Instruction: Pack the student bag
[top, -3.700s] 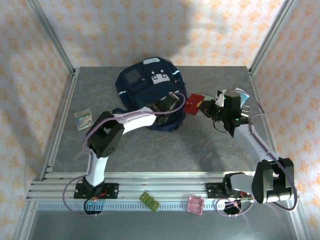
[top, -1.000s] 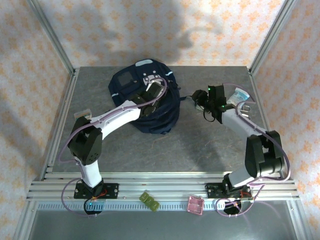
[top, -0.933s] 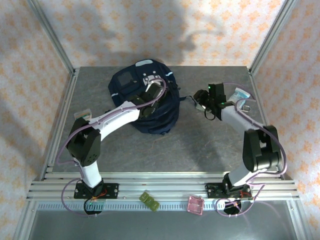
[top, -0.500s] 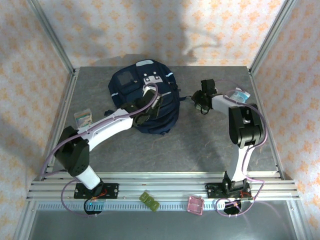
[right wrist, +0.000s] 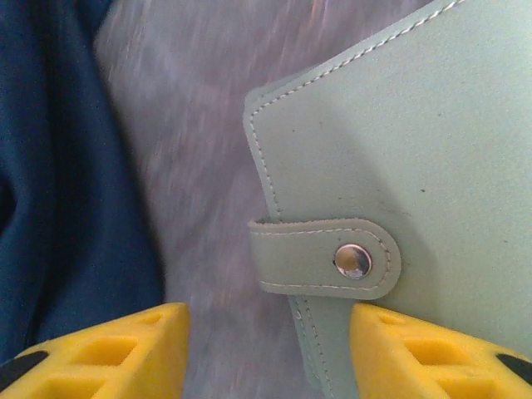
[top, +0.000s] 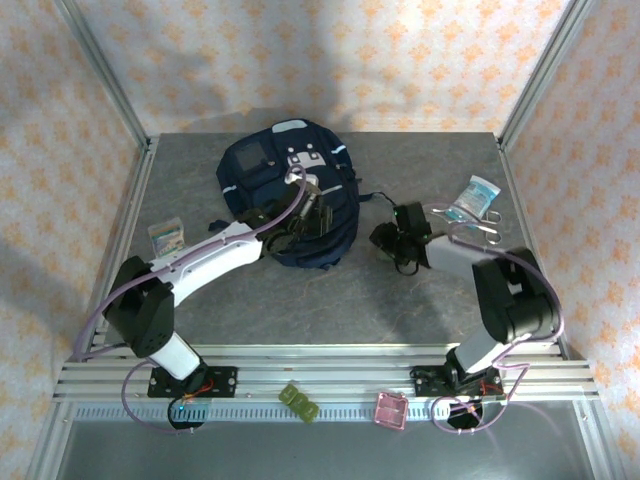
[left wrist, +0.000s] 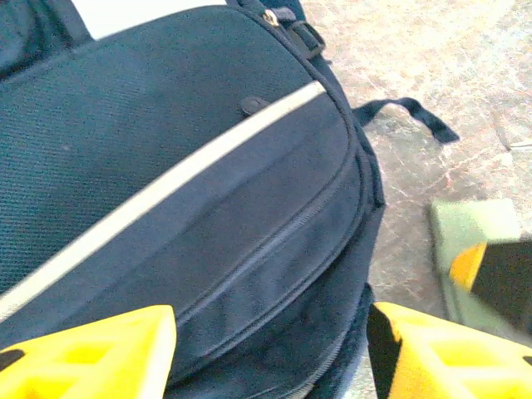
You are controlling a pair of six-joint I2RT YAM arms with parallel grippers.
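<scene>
The right gripper (right wrist: 266, 332), spread and empty, hangs over the green wallet (right wrist: 416, 150); if it closes off-centre, it may pinch the bag (right wrist: 50, 166) beside it.

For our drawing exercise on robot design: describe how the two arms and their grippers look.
The left arm and right arm have white links, black joints and lilac cables looping alongside. The left gripper and right gripper have chunky yellow fingers with moulded recesses.

Student bag (top: 258, 182): navy-blue backpack, pale grey stripe, lying flat, front up, far-centre of table (top: 300, 300).
</scene>
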